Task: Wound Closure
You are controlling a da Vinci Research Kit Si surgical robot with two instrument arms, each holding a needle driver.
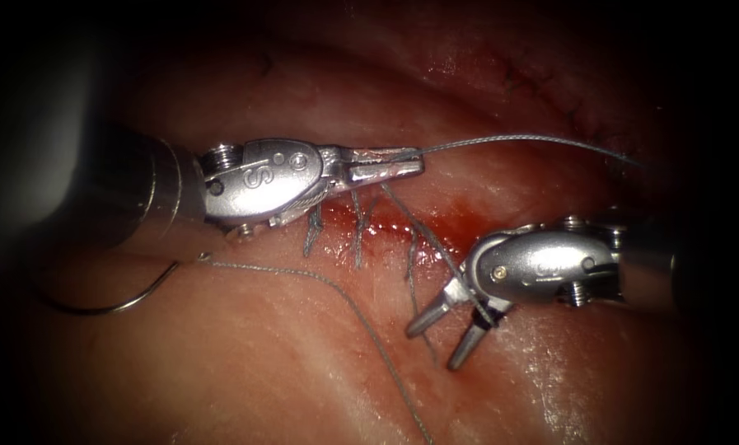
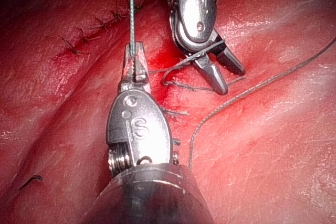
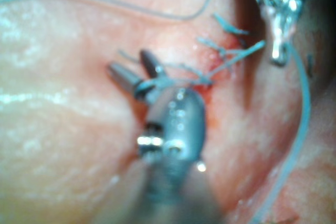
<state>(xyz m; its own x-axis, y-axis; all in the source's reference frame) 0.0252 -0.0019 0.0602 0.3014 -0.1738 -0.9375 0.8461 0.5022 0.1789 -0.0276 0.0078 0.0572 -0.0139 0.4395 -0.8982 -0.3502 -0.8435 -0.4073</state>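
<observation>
— Endoscope view?
— Wet tissue (image 1: 245,363), red fluid (image 1: 435,227) at the cut. Left tool (image 1: 385,162) clamps thread (image 1: 509,140); right tool (image 1: 447,334) gapes, thread draped across it. Needle (image 1: 114,306) lies free near the tissue's left edge.
— Wrist views?
— Left tool (image 2: 135,62) pinches thread (image 2: 132,9); right tool (image 3: 134,72) spread, holding nothing.

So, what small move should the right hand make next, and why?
Probably close the right hand on the short thread end lying beside it. Its jaws stand open with thread wound around the tool. The left hand is shut on the long thread. The needle lies free on the tissue, left of the cut.
</observation>
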